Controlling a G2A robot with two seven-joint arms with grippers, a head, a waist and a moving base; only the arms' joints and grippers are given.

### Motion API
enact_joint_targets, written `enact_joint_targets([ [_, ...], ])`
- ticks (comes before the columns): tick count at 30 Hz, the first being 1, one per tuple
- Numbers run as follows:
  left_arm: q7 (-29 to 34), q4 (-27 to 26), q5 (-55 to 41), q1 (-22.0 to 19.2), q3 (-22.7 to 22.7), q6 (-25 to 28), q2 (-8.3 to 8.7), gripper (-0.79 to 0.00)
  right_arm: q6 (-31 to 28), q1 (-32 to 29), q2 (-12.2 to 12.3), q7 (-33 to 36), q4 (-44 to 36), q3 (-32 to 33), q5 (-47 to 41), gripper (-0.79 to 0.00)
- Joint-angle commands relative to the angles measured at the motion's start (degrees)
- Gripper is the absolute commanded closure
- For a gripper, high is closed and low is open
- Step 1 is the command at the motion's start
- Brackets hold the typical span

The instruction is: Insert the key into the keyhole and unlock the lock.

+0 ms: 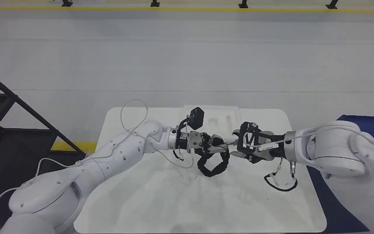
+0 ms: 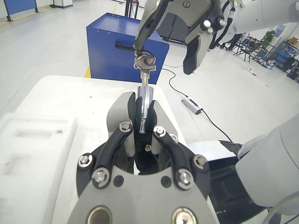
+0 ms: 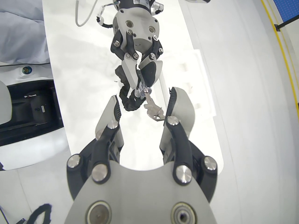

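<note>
Over the worktop [image 1: 175, 199], the lock [image 2: 145, 99] is clamped in the left fingers [image 2: 131, 110]. The key [image 2: 145, 62] is inserted; right fingers [image 2: 151, 19] are parted.

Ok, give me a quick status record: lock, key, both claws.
lock: chrome cylinder, held in the left claw above the table
key: blade in the keyhole, head sticking out
left claw: shut on the lock
right claw: open, one fingertip apparently touching the key's head, the other clear of it
unlocked: cannot tell
</note>
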State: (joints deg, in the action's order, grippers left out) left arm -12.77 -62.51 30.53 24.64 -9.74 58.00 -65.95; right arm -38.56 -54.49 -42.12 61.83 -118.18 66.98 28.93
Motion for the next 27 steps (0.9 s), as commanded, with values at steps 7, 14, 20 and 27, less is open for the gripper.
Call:
enact_joint_targets([
  [7, 0.1, -0.2, 0.1, 0.0, 0.0, 0.0, 0.04, 0.000, 0.9, 0.0, -0.2, -2.2, -0.1, -1.4, 6.4, -0.376],
  [14, 0.2, -0.3, 0.1, 0.0, 0.0, 0.0, 0.07, 0.000, 0.9, -0.2, -0.2, -2.9, 1.0, -1.9, 7.4, -0.317],
  [20, 0.3, -0.3, -0.1, 0.1, 0.0, 0.0, 0.07, 0.000, -0.2, -0.7, -0.1, -4.3, 1.5, -1.7, 5.9, -0.043],
  [27, 0.7, -0.2, -0.6, 0.1, 0.0, 0.0, 0.00, 0.000, -0.4, -1.1, 0.1, -4.2, 2.0, -1.4, 2.6, 0.000],
])
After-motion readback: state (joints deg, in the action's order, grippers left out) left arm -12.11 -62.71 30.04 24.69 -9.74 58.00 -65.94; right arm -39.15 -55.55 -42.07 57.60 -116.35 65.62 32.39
